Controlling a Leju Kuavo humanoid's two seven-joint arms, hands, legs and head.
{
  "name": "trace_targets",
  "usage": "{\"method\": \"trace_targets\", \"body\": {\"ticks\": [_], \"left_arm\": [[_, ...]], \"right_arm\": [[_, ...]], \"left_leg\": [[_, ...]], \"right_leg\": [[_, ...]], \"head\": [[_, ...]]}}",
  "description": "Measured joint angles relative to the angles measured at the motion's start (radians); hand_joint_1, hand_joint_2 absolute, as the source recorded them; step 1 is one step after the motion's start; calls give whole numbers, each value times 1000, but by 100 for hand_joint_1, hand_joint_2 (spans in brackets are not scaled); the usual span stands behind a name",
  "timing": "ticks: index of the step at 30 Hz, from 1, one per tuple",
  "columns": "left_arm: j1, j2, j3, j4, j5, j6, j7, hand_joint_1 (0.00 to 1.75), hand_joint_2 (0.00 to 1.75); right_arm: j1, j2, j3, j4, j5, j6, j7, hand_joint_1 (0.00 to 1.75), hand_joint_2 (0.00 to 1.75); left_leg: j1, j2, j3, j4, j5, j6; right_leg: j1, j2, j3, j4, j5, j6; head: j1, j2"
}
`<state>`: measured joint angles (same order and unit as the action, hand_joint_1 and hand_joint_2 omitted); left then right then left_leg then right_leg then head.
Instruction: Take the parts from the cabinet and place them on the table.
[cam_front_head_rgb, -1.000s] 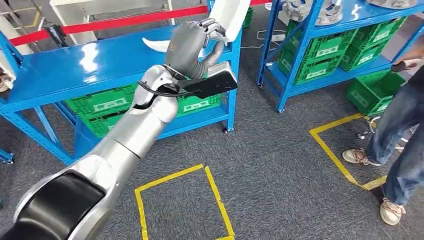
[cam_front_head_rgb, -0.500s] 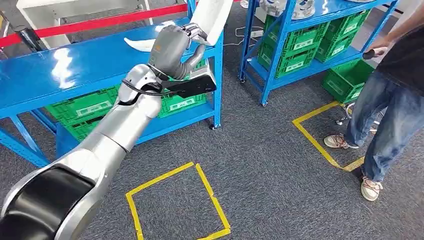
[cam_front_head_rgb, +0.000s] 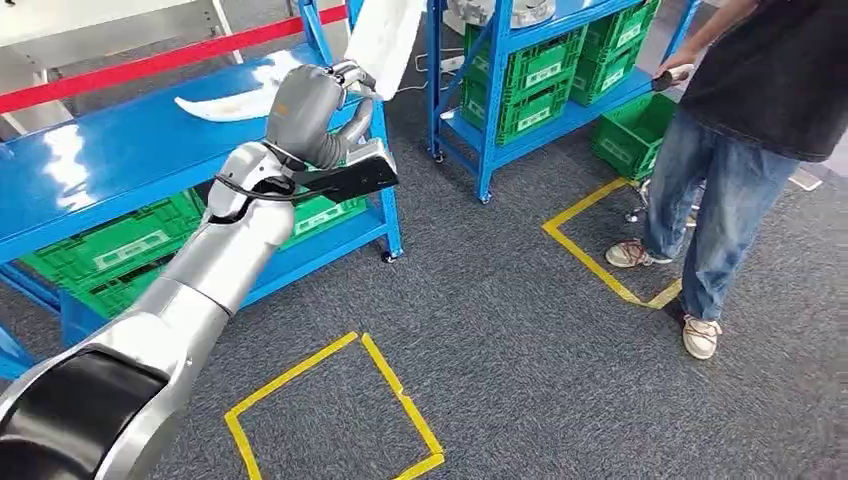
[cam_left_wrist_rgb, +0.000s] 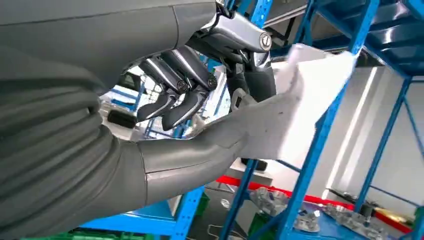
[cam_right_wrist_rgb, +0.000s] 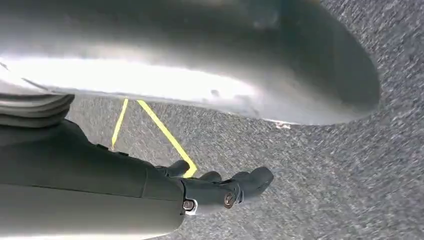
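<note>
While the left hand grips a white part raised high, near the blue surface, another part lies there. Hanging low over the floor, the right hand holds nothing, fingers loosely curled; whether clenched I cannot tell

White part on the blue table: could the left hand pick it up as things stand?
Probably not: the left hand already holds another white part up above the blue table, so it has no free grip for the lying part.
</note>
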<state>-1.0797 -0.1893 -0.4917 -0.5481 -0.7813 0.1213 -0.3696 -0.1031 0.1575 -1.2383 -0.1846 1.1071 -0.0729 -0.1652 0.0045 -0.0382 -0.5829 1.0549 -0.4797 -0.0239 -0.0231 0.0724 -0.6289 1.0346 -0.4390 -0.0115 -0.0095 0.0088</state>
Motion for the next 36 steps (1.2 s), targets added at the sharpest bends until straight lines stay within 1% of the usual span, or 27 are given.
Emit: {"method": "trace_targets", "body": {"ticks": [1, 4, 5, 6, 7, 8, 9, 10, 11, 12, 14, 15, 16, 20, 21, 22, 23, 25, 26, 27, 28, 29, 30, 31, 32, 35, 36], "left_arm": [[0, 5, 0, -4, 0, -1, 0, 175, 175], [7, 5, 0, -18, 0, -6, 0, 175, 175], [8, 5, 0, -21, 0, -7, 0, 175, 175], [8, 4, 1, -27, 0, -8, 3, 175, 175], [8, 4, 2, -33, 0, -12, 5, 175, 175], [9, 7, 6, -37, 0, -14, 9, 175, 175], [14, 11, 11, -39, 0, -18, 10, 175, 175], [18, 14, 12, -42, 0, -25, 11, 175, 175], [23, 15, 12, -43, 0, -27, 12, 175, 175], [27, 16, 12, -46, 0, -31, 13, 175, 175], [30, 20, 13, -53, 0, -32, 16, 175, 175], [29, 22, 16, -57, 0, -31, 18, 175, 175], [29, 26, 16, -61, 0, -32, 18, 175, 175], [28, 29, 17, -70, -1, -34, 18, 175, 175], [28, 29, 17, -74, -1, -34, 19, 175, 175], [26, 32, 17, -76, 0, -35, 19, 175, 175], [25, 37, 17, -77, 2, -40, 19, 175, 175], [30, 41, 17, -76, 4, -47, 18, 175, 175], [32, 42, 17, -76, 4, -50, 18, 175, 175], [33, 42, 17, -76, 4, -52, 16, 175, 175], [33, 42, 17, -77, 4, -53, 16, 175, 175], [30, 42, 17, -77, 6, -53, 18, 175, 175], [28, 43, 17, -78, 6, -55, 15, 175, 175], [26, 46, 17, -79, 8, -56, 14, 175, 175], [25, 44, 17, -81, 10, -59, 12, 175, 175], [25, 42, 17, -84, 11, -66, 10, 175, 175], [22, 38, 17, -85, 15, -67, 12, 175, 175]], "right_arm": [[-2, 0, 2, 0, 4, 2, -3, 0, 0], [0, 0, 8, 0, 7, 7, -5, 0, 0], [1, 0, 9, 0, 8, 7, -4, 0, 0], [1, 0, 11, 0, 10, 7, -4, 0, 0], [-1, 0, 15, 0, 13, 6, -3, 0, 0], [-3, 0, 17, 0, 14, 6, -3, 0, 0], [-4, 0, 19, 0, 17, 6, -2, 0, 0], [-3, 0, 22, 0, 19, 6, -2, 0, 0], [-2, 0, 23, 0, 21, 6, 0, 0, 0], [-2, -1, 22, 0, 22, 6, 2, 0, 0], [-2, -2, 23, 0, 24, 6, 2, 0, 0], [-2, -3, 24, 0, 24, 6, 2, 0, 0], [-4, -3, 26, 0, 24, 6, 2, 0, 0], [-1, -3, 29, 0, 24, 8, 2, 0, 0], [-1, -3, 29, 0, 24, 8, 2, 0, 0], [-2, -3, 30, 0, 24, 8, 2, 0, 0], [-3, -3, 30, 0, 23, 9, 1, 0, 0], [-4, -3, 30, 0, 21, 10, 0, 0, 0], [-3, -3, 30, 0, 19, 10, 0, 0, 0], [-2, -3, 30, 0, 18, 10, 1, 0, 0], [-1, -3, 30, 0, 17, 10, 1, 0, 0], [0, -3, 30, 0, 16, 10, 1, 0, 0], [-1, -3, 30, 0, 16, 10, 1, 0, 0], [-1, -3, 30, 0, 16, 10, 2, 0, 0], [-4, -3, 30, 0, 16, 9, 2, 0, 0], [1, -3, 30, 0, 16, 10, 2, 0, 0], [2, -5, 30, 0, 17, 10, 2, 0, 0]], "left_leg": [[0, -29, 15, -25, -13, 2], [-8, -7, 10, -24, -7, 14], [0, 4, 13, -36, 1, 24], [2, 17, 15, -41, 7, 31], [1, 23, 13, -43, 9, 40], [0, 33, 11, -42, 9, 41], [-2, 46, 11, -41, 8, 43], [-3, 57, 9, -40, 7, 44], [-4, 67, 7, -38, 7, 45], [-4, 76, 6, -36, 6, 45], [-4, 92, 6, -30, 2, 41], [-5, 102, 6, -24, -3, 35], [-15, 108, 2, -19, -8, 28], [-16, 136, 7, -23, -9, 11], [-11, 124, 1, -15, -18, 3], [-8, 86, -10, 15, -44, -2], [-5, 59, -40, 85, -87, -7], [-1, 44, -106, 234, -150, -13], [-1, 43, -126, 276, -156, -14], [-1, 43, -123, 269, -139, -13], [1, 41, -99, 217, -101, -12], [2, 35, -57, 132, -53, -9], [5, 16, -18, 47, -14, -8], [11, -38, 6, -4, -23, -6], [10, -48, 12, -22, -17, -5], [-1, -24, 9, -20, -11, 13], [9, -9, 13, -34, -1, 25]], "right_leg": [[4, 8, -7, 1, 3, 10], [-7, 31, -12, -12, 17, 31], [-1, 38, -14, -14, 20, 39], [-2, -1, -19, 0, 10, 38], [3, -39, -39, 37, -19, 40], [3, -56, -71, 107, -58, 44], [2, -61, -113, 202, -100, 47], [2, -63, -146, 274, -125, 49], [2, -64, -158, 304, -127, 50], [2, -65, -145, 280, -105, 49], [3, -75, -66, 139, -38, 46], [5, -114, 0, 27, -3, 43], [15, -141, 7, 10, -20, 33], [11, -102, -4, 3, -9, 14], [5, -95, -1, -4, -3, 6], [4, -89, -1, -6, -1, 0], [4, -81, -3, -6, 1, -3], [4, -59, -5, -6, 2, -4], [4, -48, -6, -4, 2, -4], [3, -37, -7, -3, 2, -4], [2, -26, -7, 0, 3, -3], [2, -14, -7, 1, 3, -2], [1, -6, -6, 2, 3, 1], [-2, 3, -10, 1, 7, 8], [4, 13, -18, 5, 10, 18], [-7, 40, -24, -12, 27, 45], [-7, 31, -27, -8, 25, 46]], "head": [[1, 0], [0, 0], [1, 0], [1, 0], [9, 0], [13, 0], [13, 0], [13, 0], [13, 0], [14, 0], [15, 0], [16, 0], [16, 0], [11, 0], [12, 0], [7, 0], [3, 0], [2, 0], [2, 0], [2, 0], [0, 0], [0, 0], [0, 0], [0, 0], [-1, 0], [1, 0], [2, 0]]}}
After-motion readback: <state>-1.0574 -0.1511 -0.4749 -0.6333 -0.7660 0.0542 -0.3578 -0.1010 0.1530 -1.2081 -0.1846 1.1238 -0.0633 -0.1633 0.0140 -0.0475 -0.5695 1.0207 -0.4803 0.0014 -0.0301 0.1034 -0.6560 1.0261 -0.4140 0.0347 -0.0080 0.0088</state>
